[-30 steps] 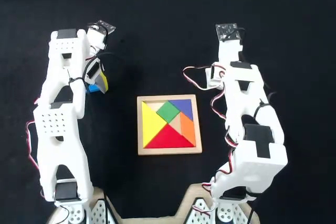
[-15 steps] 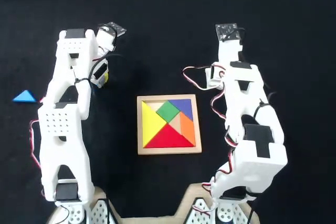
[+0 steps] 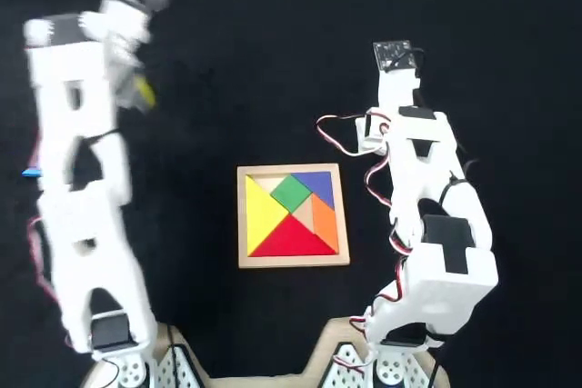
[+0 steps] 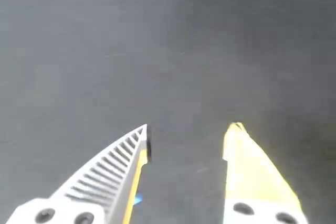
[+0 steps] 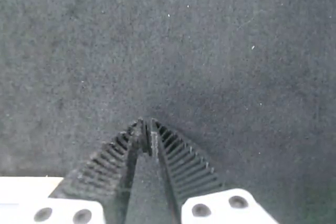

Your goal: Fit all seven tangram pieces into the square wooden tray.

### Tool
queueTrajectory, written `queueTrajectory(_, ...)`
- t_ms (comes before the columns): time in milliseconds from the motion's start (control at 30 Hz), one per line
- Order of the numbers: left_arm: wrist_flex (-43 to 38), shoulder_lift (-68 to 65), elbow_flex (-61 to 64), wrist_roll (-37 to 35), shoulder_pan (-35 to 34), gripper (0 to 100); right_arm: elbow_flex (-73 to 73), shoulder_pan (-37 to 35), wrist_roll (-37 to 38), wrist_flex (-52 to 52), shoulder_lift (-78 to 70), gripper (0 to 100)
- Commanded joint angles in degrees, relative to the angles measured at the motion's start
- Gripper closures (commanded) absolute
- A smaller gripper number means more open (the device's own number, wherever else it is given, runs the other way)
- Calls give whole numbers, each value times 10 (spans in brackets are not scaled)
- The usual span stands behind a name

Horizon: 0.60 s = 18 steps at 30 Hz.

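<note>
Probably spread to take the last piece, the empty left pincer (image 4: 189, 127) hangs near the blue triangle (image 3: 32, 172); the nearly full tray (image 3: 293, 262) lies well apart, and the right pincer (image 5: 145, 124) rests pressed together.

The table (image 3: 273, 70) is black. The tray (image 3: 293, 262) has a light brown wood rim. Inside are a yellow triangle (image 3: 261, 215), a red triangle (image 3: 293, 240), a green square (image 3: 291, 192), a blue piece (image 3: 318, 184) and an orange piece (image 3: 326, 223). A small blue triangle (image 3: 32, 172) lies at the left edge. The left arm (image 3: 82, 224) and the right arm (image 3: 436, 261) are white with black parts. The left gripper (image 4: 186, 135) has one white ridged finger and one yellow one. The right gripper (image 5: 146, 127) has black ridged fingers.
</note>
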<state>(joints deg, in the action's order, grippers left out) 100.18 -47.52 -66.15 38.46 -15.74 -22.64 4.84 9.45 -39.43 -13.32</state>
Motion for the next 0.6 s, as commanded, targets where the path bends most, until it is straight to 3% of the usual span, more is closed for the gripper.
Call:
queueTrajectory(0, 9, 123, -34, 52, -135, 752, 29, -14, 19, 9, 2, 987)
queueTrajectory(133, 4, 159, 27, 76, -256, 793, 28, -25, 26, 9, 2, 987)
queueTrajectory(267, 3, 130, 59, 75, -326, 882, 27, -25, 26, 9, 2, 987)
queueTrajectory(367, -30, 73, 86, 72, -336, 970, 26, -25, 26, 9, 2, 987)
queueTrajectory(433, -48, 25, 95, 61, -334, 964, 25, -25, 26, 9, 2, 987)
queueTrajectory(567, -96, -55, 78, -32, -313, 971, 25, -25, 26, 9, 1, 987)
